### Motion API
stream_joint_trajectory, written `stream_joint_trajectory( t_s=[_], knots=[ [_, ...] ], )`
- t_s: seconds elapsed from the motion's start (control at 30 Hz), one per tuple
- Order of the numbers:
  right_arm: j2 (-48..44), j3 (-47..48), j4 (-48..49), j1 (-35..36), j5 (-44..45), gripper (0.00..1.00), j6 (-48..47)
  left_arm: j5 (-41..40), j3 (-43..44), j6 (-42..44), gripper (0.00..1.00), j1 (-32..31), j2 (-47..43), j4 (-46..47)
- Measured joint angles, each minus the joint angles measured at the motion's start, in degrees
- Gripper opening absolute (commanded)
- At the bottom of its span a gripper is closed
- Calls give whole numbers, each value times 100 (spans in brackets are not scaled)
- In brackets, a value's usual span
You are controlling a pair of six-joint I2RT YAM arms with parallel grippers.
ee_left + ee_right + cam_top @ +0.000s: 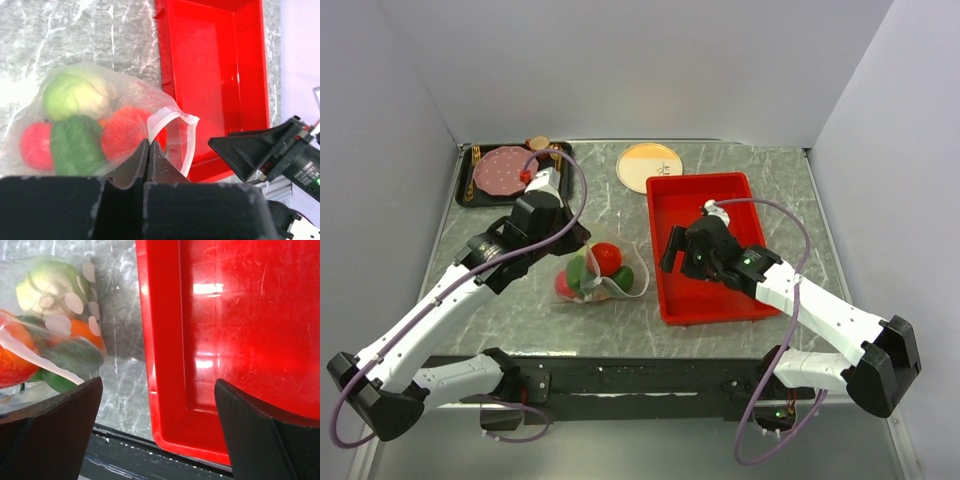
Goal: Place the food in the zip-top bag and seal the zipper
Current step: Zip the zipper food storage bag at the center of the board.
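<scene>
The zip-top bag (605, 275) lies on the table left of the red tray and holds the food: two red pieces (607, 256), dark green and light green pieces. In the left wrist view the bag (95, 80) shows a light green ball (75, 95), a dark green one (75, 145) and red ones (125, 132). My left gripper (148, 142) is shut on the bag's mouth edge at the zipper (189, 145), which curls open in a loop. My right gripper (157, 385) is open and empty over the red tray's left rim, right of the bag (55, 330).
The red tray (720, 200) has nothing in it and sits right of the bag; it also shows in the right wrist view (240, 315). A black tray with a pink plate (500, 172) stands at the back left. A pale round plate (650, 165) sits at the back centre. Walls close in three sides.
</scene>
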Motion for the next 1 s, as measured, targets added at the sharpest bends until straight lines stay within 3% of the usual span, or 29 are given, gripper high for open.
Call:
stream_joint_trajectory(
  t_s=[0.67,0.87,1.0],
  knots=[
    [-44,-256,264,0,-546,100,323,188,-92,7,1,0,-11,114],
    [-160,-492,518,31,-844,96,498,201,-101,4,1,0,-17,114],
    [-125,-520,708,205,-914,82,538,234,-101,7,1,0,-17,116]
  ],
)
